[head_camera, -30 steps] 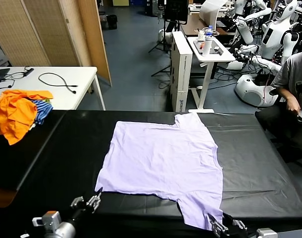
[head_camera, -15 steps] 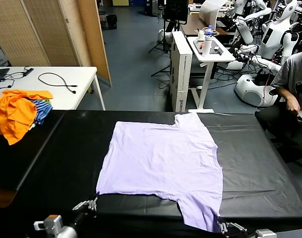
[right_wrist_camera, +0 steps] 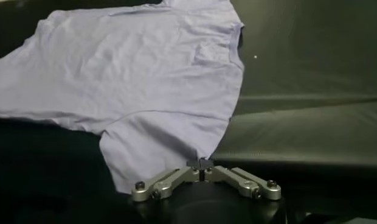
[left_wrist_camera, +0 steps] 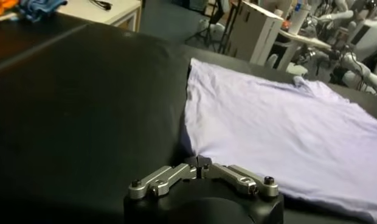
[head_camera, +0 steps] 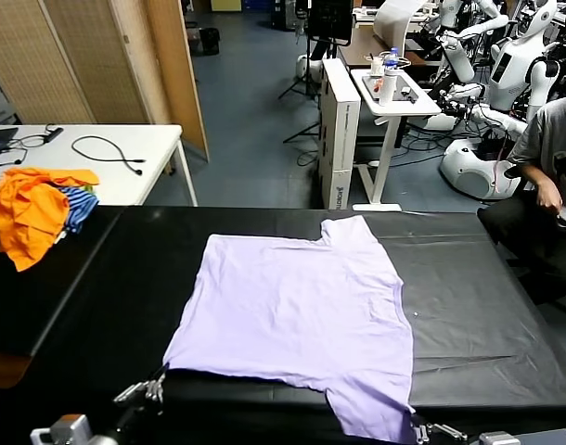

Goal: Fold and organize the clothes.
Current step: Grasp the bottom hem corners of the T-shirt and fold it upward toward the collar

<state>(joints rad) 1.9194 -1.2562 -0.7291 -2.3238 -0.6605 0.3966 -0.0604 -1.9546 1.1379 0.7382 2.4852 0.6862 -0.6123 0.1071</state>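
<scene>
The pale lavender T-shirt (head_camera: 292, 306) lies flat, plain side up, on the black table (head_camera: 487, 315), with its collar towards the right. One sleeve hangs at the near edge. My left gripper (head_camera: 153, 389) is at the near edge, shut on the shirt's near left corner. In the left wrist view the left gripper (left_wrist_camera: 199, 163) pinches the corner of the T-shirt (left_wrist_camera: 280, 128). My right gripper (head_camera: 420, 431) is at the near edge, shut on the tip of the near sleeve. In the right wrist view the right gripper (right_wrist_camera: 202, 162) pinches the T-shirt (right_wrist_camera: 134, 73).
Bright orange garments (head_camera: 28, 209) and a blue-and-white striped cloth (head_camera: 79, 206) lie piled at the table's far left. A white table (head_camera: 107, 162) with cables stands behind them. A seated person (head_camera: 543, 158) is at the far right, beside other robots.
Both grippers have drawn back towards the near edge. The T-shirt has slid with them towards me and slightly left.
</scene>
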